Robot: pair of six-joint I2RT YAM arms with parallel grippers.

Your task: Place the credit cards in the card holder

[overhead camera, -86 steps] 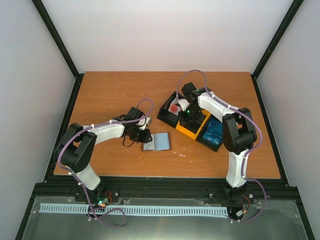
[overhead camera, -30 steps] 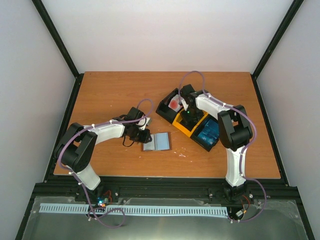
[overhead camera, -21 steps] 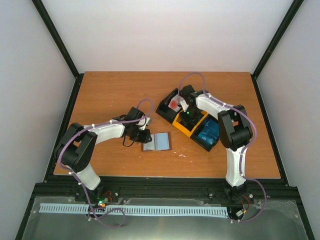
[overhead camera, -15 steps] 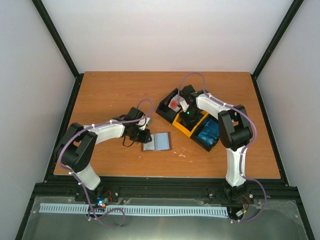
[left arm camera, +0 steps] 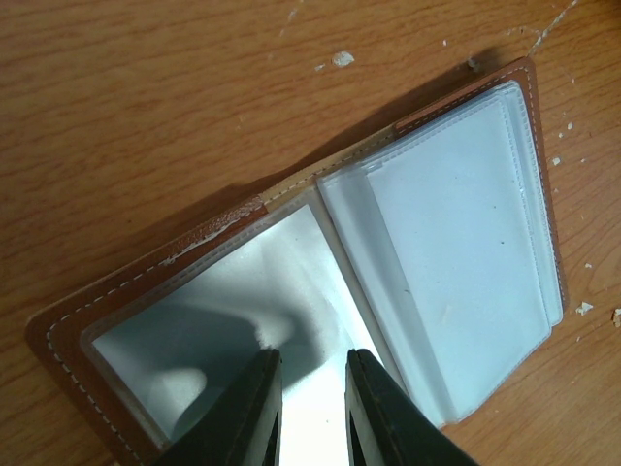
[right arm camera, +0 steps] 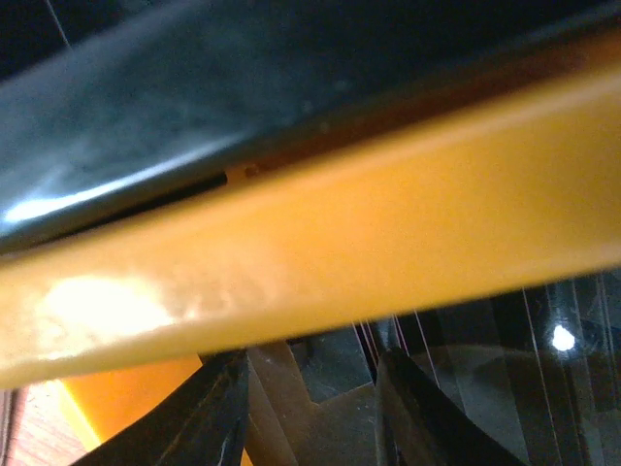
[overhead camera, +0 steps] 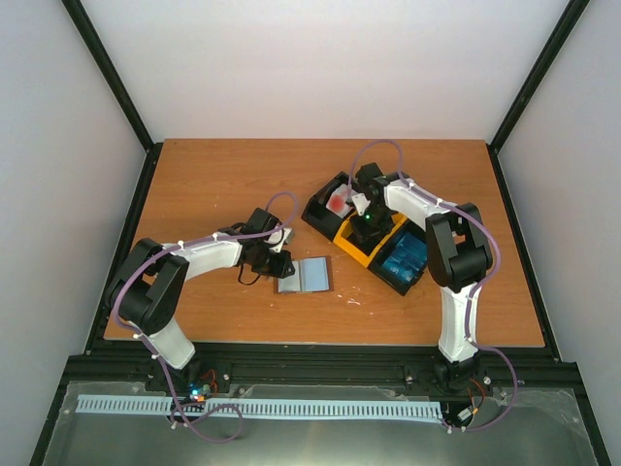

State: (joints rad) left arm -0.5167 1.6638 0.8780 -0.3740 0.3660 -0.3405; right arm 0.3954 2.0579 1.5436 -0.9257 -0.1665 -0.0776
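The card holder [overhead camera: 305, 275] lies open and flat on the table [overhead camera: 213, 184], pale sleeves up, well apart from the tray [overhead camera: 350, 252]; the credit cards are not in it yet, the blue ones [overhead camera: 406, 255] lying in the tray's near-right compartment; the left gripper [overhead camera: 276, 260] bears on the holder's left leaf, its fingers [left arm camera: 260, 408] close together with a narrow slit between them, and I cannot tell whether they pinch the sleeve or only press on it; if they only press, a card pushed in from the right could slide the holder away; the right gripper [overhead camera: 366, 225] is down in the yellow middle compartment, fingers [right arm camera: 218, 413] apart around thin dark edges, probably cards; whether anything is gripped yet I cannot tell; the likely faults are nipping two cards at once, catching the yellow wall just beside the fingers and dragging the tray, or a thin card slipping out on the lift
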